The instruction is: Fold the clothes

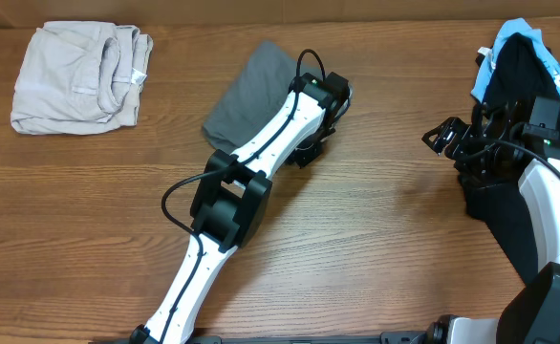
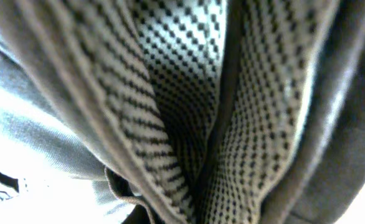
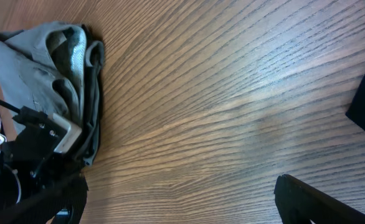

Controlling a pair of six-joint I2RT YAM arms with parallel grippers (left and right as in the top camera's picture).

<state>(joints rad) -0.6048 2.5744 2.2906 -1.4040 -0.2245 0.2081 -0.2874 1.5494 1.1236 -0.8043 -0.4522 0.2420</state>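
left fingers (image 1: 311, 151) are pinching the grey shorts (image 1: 251, 96), lying well right of the beige garment (image 1: 75, 76), right fingers (image 3: 319, 202) hanging wide & empty farther right; grasp step, next prob needs lifting that edge over.

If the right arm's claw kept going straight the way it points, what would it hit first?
Probably the bare brown wooden tabletop: the right claw's own camera shows only wood straight ahead. The crumpled grey woven shorts lie off to the side, though depth is hard to judge.
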